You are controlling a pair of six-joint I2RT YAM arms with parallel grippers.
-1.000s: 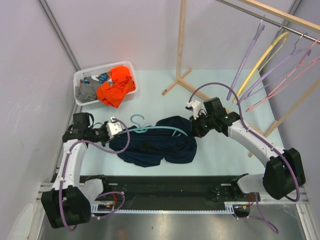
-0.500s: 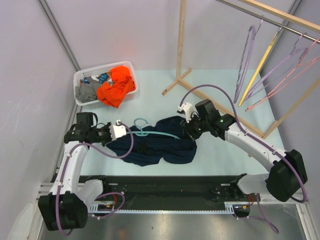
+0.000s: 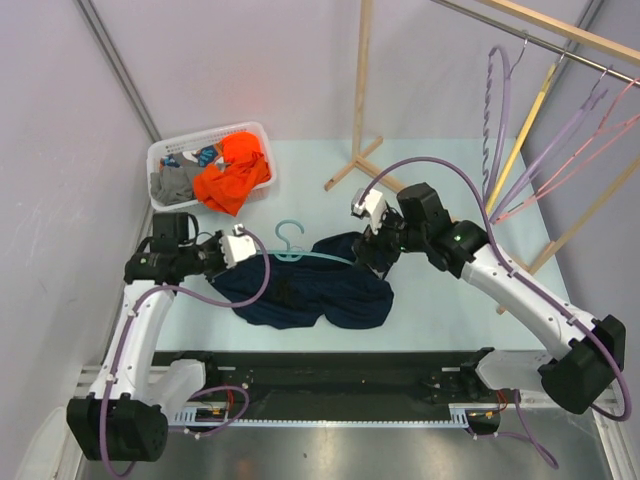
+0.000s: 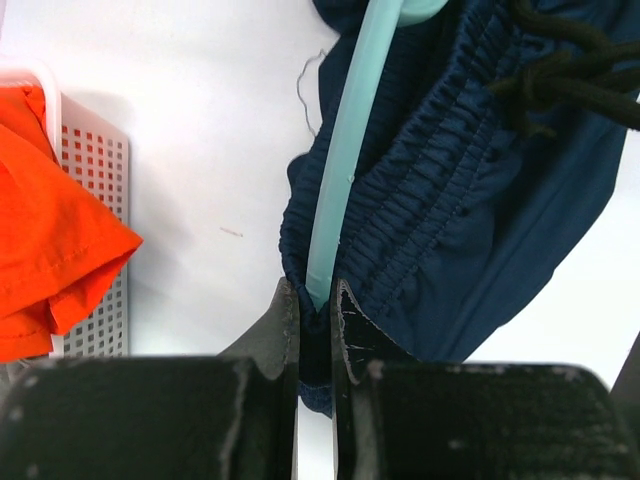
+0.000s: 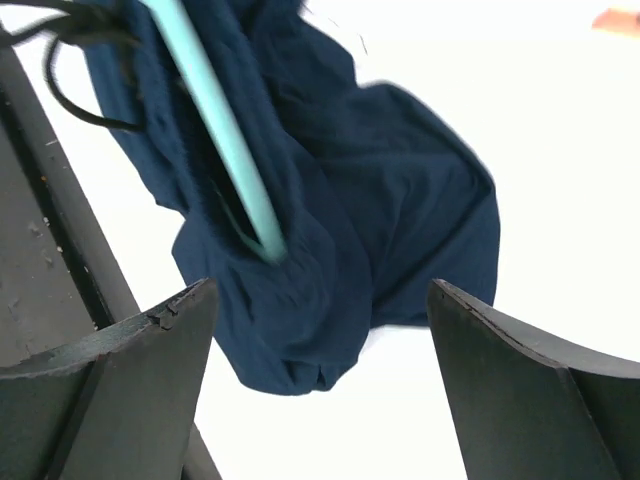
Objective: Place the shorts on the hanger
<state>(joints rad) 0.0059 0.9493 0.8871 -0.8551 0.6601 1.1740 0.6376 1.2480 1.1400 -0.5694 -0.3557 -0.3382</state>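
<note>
The navy shorts (image 3: 310,292) lie bunched on the table, threaded on the teal hanger (image 3: 288,236), whose hook points to the far side. My left gripper (image 3: 258,262) is shut on the hanger's left end (image 4: 340,150) together with a fold of the shorts' elastic waistband (image 4: 470,200). My right gripper (image 3: 376,256) hovers over the shorts' right end, jaws wide open and nothing between them. In the right wrist view the hanger's other arm (image 5: 225,130) disappears into the dark fabric (image 5: 400,220) just beyond the right gripper (image 5: 320,290).
A white basket (image 3: 160,155) at the back left holds an orange garment (image 3: 235,172) and a grey one (image 3: 172,185). A wooden rack (image 3: 362,90) stands at the back right with purple (image 3: 497,110), yellow and pink hangers. A black rail (image 3: 330,375) runs along the near edge.
My right gripper has opened and let go of the shorts' right end, shifting slightly left and back. The left gripper has kept its grip and risen a little. A purple hanger on the rack swings.
</note>
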